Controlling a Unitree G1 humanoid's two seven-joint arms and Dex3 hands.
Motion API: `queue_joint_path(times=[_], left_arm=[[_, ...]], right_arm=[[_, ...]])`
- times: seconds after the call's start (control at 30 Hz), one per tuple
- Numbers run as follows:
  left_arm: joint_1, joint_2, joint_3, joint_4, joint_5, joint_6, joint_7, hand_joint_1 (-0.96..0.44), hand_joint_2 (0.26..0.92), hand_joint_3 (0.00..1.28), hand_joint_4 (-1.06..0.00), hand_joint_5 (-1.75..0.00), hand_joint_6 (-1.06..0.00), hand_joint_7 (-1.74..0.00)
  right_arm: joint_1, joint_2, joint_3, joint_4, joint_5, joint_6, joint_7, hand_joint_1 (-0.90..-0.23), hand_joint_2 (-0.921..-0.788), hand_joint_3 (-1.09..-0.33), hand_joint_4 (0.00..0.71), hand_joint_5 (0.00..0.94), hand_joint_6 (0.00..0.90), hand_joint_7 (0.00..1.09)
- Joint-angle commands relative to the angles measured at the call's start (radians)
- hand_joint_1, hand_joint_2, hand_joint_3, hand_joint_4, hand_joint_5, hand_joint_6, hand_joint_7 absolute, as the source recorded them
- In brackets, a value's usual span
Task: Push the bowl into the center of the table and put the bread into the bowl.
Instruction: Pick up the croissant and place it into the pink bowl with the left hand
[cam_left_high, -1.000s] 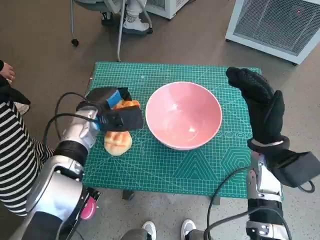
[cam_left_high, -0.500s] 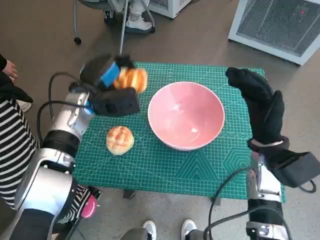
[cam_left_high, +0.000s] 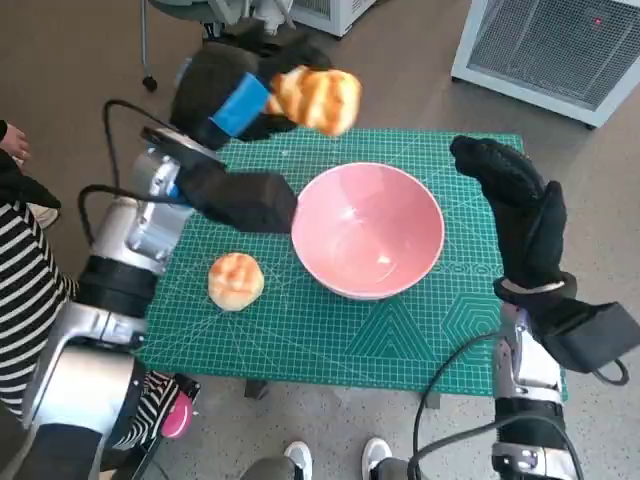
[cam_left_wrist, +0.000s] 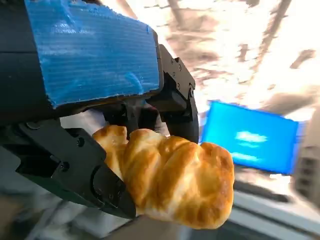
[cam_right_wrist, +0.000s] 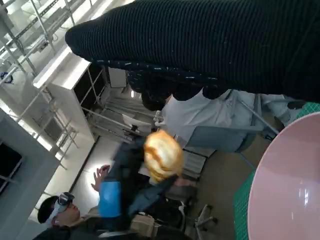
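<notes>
A pink bowl (cam_left_high: 368, 230) stands near the middle of the green mat (cam_left_high: 330, 330). My left hand (cam_left_high: 232, 92) is raised above the mat's far left part and grips a golden twisted bread (cam_left_high: 318, 98), which sticks out toward the bowl. The left wrist view shows the same bread (cam_left_wrist: 175, 182) held in the black fingers (cam_left_wrist: 75, 165). A second round bun (cam_left_high: 236, 280) lies on the mat left of the bowl. My right hand (cam_left_high: 518, 212) stands upright with its fingers together, just right of the bowl and apart from it. In the right wrist view the bread (cam_right_wrist: 163, 155) and the bowl's rim (cam_right_wrist: 285, 185) show.
A person in a striped sleeve (cam_left_high: 25, 300) sits at the left of the table. A white grille unit (cam_left_high: 550, 45) stands on the floor at the back right, and chair legs (cam_left_high: 240, 60) behind the table. Feet (cam_left_high: 335, 458) show at the front edge.
My left hand has lifted the twisted bread off the mat and carried it up and toward the bowl. The round bun, the bowl and my right hand stay where they were.
</notes>
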Motion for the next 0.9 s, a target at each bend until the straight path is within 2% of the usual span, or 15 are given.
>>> queue_joint_path(times=[0.03,0.23,0.43,0.63,0.8,0.83,0.87,0.9], left_arm=[[0.041,-0.018,-0.011,-0.008,0.004,-0.045,-0.006,0.00,0.911,0.01,-0.80,-0.98,-0.69,-1.15],[0.032,-0.047,-0.040,0.081,0.017,-0.121,-0.006,0.00,0.919,0.02,-0.77,-1.02,-0.66,-1.17],[0.020,-0.087,-0.064,0.172,0.005,-0.168,-0.055,0.00,0.920,0.05,-0.72,-1.08,-0.63,-1.20],[0.011,-0.125,-0.085,0.246,0.004,-0.173,-0.109,0.00,0.921,0.08,-0.69,-1.14,-0.58,-1.23],[0.013,-0.153,-0.100,0.277,0.000,-0.127,-0.193,0.00,0.921,0.14,-0.62,-1.20,-0.52,-1.30],[0.014,-0.158,-0.103,0.280,-0.001,-0.116,-0.213,-0.07,0.921,0.15,-0.58,-1.11,-0.52,-1.31],[0.016,-0.163,-0.104,0.279,-0.006,-0.099,-0.244,-0.17,0.921,0.16,-0.56,-0.90,-0.54,-1.32],[0.018,-0.167,-0.105,0.278,-0.010,-0.087,-0.266,-0.13,0.887,0.13,-0.55,-0.70,-0.50,-1.08]], right_arm=[[0.028,-0.002,-0.003,0.009,0.006,0.006,0.004,-0.780,-0.921,-0.700,0.170,0.002,0.061,0.47],[0.033,-0.004,-0.006,0.000,0.008,0.010,0.001,-0.774,-0.921,-0.699,0.171,0.002,0.063,0.47],[0.037,-0.007,-0.011,0.000,0.007,0.008,-0.001,-0.767,-0.921,-0.699,0.172,0.002,0.064,0.47],[0.038,-0.005,-0.014,0.003,0.005,0.007,-0.002,-0.758,-0.921,-0.699,0.169,0.000,0.065,0.47],[0.040,-0.006,-0.018,0.000,0.004,0.008,-0.007,-0.756,-0.921,-0.699,0.168,0.000,0.066,0.47],[0.041,-0.006,-0.019,-0.001,0.004,0.008,-0.007,-0.756,-0.921,-0.699,0.167,0.000,0.066,0.47],[0.042,-0.006,-0.020,-0.003,0.004,0.009,-0.007,-0.757,-0.921,-0.699,0.167,0.000,0.066,0.47],[0.042,-0.006,-0.020,-0.004,0.004,0.009,-0.007,-0.757,-0.921,-0.699,0.166,0.000,0.066,0.47]])
